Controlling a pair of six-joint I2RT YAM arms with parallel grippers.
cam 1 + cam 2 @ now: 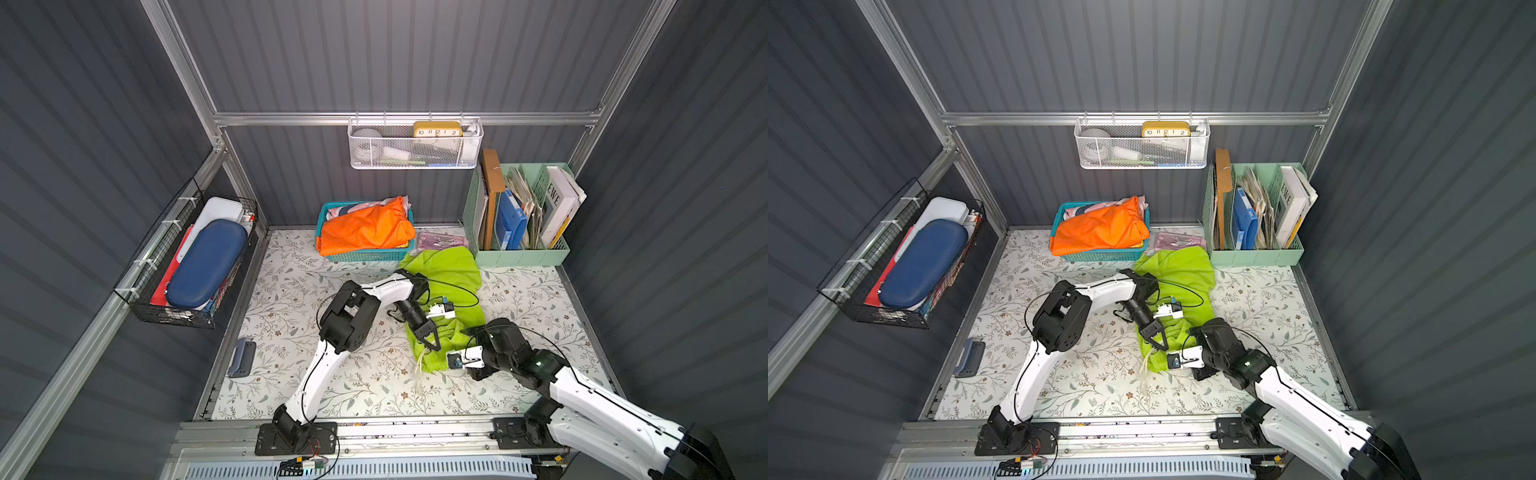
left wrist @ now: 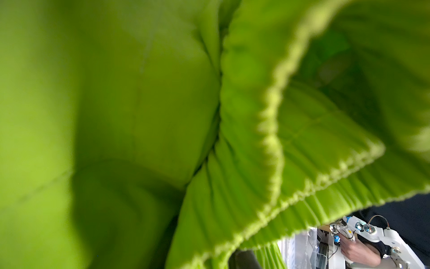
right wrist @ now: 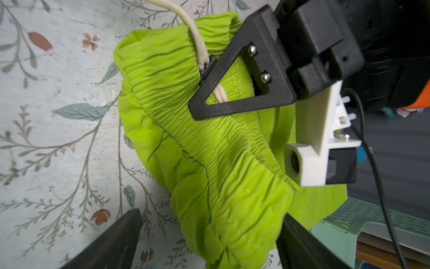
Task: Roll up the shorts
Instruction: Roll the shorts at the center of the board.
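The left pincer point(image 3: 206, 69) is closed on the gathered waistband of the shorts point(image 1: 451, 270), right where the drawstring point(image 1: 420, 372) comes out. Its tips are hidden in the left wrist view, which is almost filled by blurred green fabric close to the lens. The right pincer point(image 3: 211, 215) is spread wide open, its fingers point(image 3: 111, 242) set either side of the bunched waistband. One is seen over bare bench point(image 1: 291, 291); whether the other touches fabric cannot be told. In both top views this pincer is at least partly in sight, and the shorts' middle is covered by the left arm. The shorts are laid on the bench, long axis running from front to back. The waistband is nearest the arms' bases, and the legs point at the back wall, ending just beside the basket point(image 1: 365, 255) and file rack point(image 1: 519, 255).
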